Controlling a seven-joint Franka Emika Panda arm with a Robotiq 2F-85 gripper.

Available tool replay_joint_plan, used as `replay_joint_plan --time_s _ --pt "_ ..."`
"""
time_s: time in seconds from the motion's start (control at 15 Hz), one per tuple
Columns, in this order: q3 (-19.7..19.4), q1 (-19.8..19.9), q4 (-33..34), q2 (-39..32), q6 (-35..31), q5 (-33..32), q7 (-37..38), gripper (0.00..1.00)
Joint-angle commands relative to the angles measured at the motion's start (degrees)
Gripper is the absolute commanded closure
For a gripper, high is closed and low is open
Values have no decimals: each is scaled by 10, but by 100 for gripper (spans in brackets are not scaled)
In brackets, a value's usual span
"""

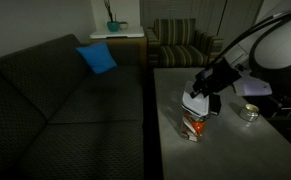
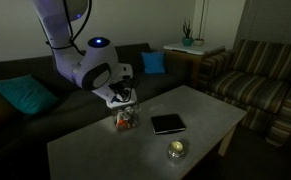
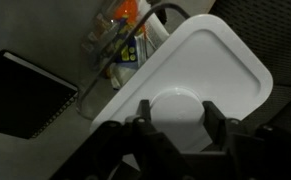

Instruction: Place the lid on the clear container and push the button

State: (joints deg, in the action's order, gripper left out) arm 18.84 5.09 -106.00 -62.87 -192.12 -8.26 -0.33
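The lid (image 3: pixel 213 55) is a pale square piece with rounded corners and a round button (image 3: pixel 175 105) in its middle. My gripper (image 3: pixel 175 112) is shut on the lid, with one finger on each side of the button. The clear container (image 3: pixel 125 40), with red, orange and white contents, stands just beyond the lid's edge and is partly covered by it. In both exterior views my gripper (image 1: pixel 199 92) (image 2: pixel 120 96) holds the lid (image 1: pixel 195 101) (image 2: pixel 119 104) right above the container (image 1: pixel 194 126) (image 2: pixel 126 121) on the grey table (image 1: pixel 235 150) (image 2: pixel 95 150).
A flat black notebook (image 2: pixel 168 124) (image 3: pixel 20 95) lies next to the container. A small round glass jar (image 1: pixel 248 112) (image 2: pixel 175 150) stands on the table. A dark sofa (image 1: pixel 55 100) with a blue cushion (image 1: pixel 97 58) runs along the table; a striped armchair (image 2: pixel 260 75) stands beyond.
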Motion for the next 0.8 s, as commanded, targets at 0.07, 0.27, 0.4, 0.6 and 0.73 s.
replay_joint_plan --time_s 0.07,0.27,0.4,0.6,0.73 --pt "4 11 28 -33 -17 18 17 71" --pt "-6 1 34 -36 -16 19 19 71" --pt "-14 -7 38 -35 -5 13 10 71" --pt "-35 -27 40 -27 8 8 -1 71" --pt "-46 -39 43 -23 13 5 -10 71"
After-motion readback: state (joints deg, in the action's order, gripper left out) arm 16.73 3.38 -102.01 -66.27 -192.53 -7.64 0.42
